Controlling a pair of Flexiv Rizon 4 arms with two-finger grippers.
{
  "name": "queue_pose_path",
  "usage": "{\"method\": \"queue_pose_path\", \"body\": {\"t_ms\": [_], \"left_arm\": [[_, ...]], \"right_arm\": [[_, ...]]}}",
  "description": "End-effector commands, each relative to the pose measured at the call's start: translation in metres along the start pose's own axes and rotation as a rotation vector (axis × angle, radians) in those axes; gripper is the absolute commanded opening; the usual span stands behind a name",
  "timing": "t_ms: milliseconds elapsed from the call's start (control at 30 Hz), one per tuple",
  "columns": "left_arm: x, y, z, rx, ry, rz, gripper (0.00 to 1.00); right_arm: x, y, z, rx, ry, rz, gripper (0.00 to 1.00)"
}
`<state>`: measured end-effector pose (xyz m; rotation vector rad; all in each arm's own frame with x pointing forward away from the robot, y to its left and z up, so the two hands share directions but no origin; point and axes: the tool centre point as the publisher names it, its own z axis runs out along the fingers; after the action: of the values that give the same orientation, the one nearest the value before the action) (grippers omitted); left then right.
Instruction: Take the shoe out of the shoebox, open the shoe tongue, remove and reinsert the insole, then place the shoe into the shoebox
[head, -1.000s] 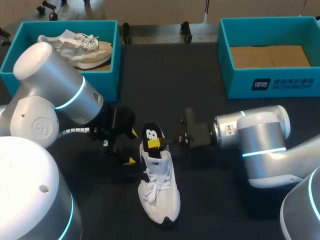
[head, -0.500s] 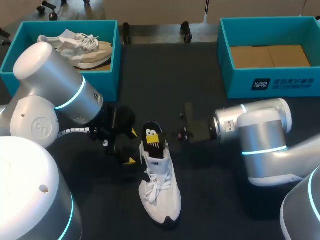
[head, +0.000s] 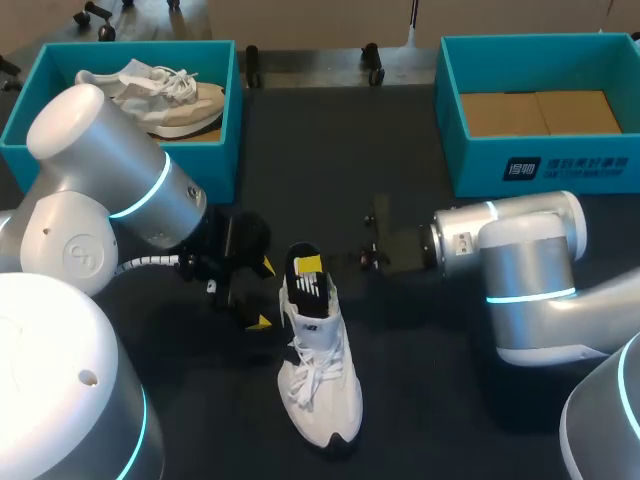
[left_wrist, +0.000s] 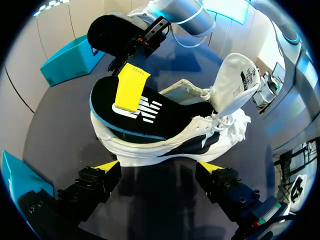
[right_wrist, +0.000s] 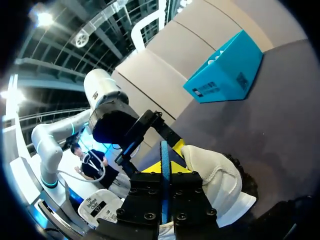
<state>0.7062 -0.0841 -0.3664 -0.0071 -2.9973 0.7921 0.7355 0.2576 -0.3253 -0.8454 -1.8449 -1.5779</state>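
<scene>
shoe (head: 318, 372) | insole (left_wrist: 167, 125): yellow label (left_wrist: 129, 90), white logo (left_wrist: 145, 109) | right gripper (head: 367, 257) pinching insole

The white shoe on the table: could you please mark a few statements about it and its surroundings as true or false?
1. The insole lies loose on the table, clear of the white shoe. False: it sits partly inside the shoe.
2. The left gripper is open, with the shoe ahead of it. True.
3. The left box holds a beige shoe. True.
4. The right box holds a shoe. False: only brown cardboard shows in it.
</scene>
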Motion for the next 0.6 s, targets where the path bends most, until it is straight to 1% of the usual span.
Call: {"method": "queue_pose_path", "body": {"t_ms": [33, 400, 600], "left_arm": [[0.001, 0.001, 0.0, 0.001, -0.002, 0.001, 1.0], [0.001, 0.001, 0.0, 0.001, -0.002, 0.001, 1.0], [0.001, 0.001, 0.0, 0.001, -0.002, 0.001, 1.0]], "right_arm": [[0.001, -0.007, -0.002, -0.015, -0.004, 0.008, 0.0], [-0.001, -0.024, 0.002, -0.027, -0.042, 0.126, 0.0], [-0.001, -0.03, 0.006, -0.004, -0.063, 0.158, 0.0]]}}
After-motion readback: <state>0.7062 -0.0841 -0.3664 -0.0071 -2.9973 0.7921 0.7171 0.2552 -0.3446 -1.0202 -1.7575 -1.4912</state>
